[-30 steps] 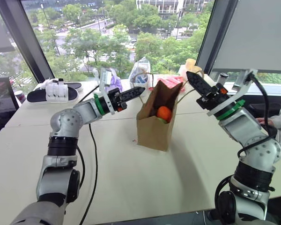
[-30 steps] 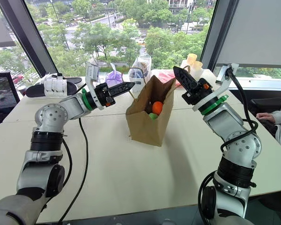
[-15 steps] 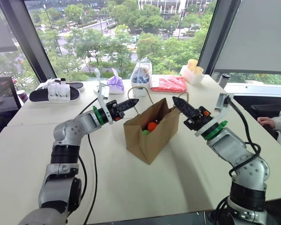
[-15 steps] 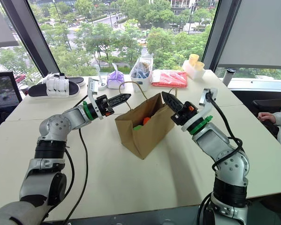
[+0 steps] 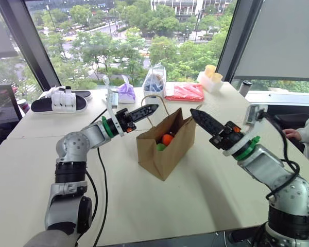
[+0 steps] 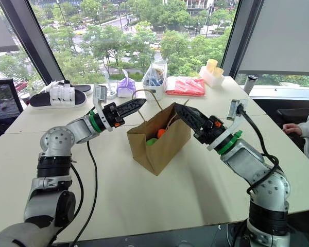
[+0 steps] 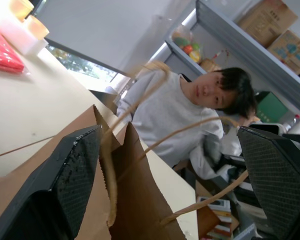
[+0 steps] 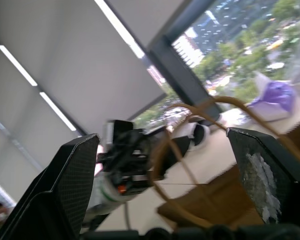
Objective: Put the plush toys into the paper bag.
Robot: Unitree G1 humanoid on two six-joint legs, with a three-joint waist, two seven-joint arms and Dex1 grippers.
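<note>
The paper bag [image 5: 164, 149] stands on the table [image 5: 144, 206] with both plush toys inside, the orange toy [image 5: 167, 139] uppermost and the green toy [image 5: 160, 147] just beside it, so the step in hand is closing in to grip the bag. The left gripper [image 5: 148, 110] hangs beside one loop handle [image 5: 157, 105] with its fingers spread wide, and the right gripper [image 5: 202, 119] sits at the bag's other top edge, also spread wide and pinching nothing. In both wrist views the thin handles cross between the fingers, so each arm should move in gently, or the light bag could tip. Behind the bag lie a purple pouch [image 5: 126, 91], a clear plastic bag [image 5: 155, 82], a red packet [image 5: 185, 91] and a sandal [image 5: 59, 102], all well apart. A person [image 7: 190, 115] sits beyond the table's right side.
</note>
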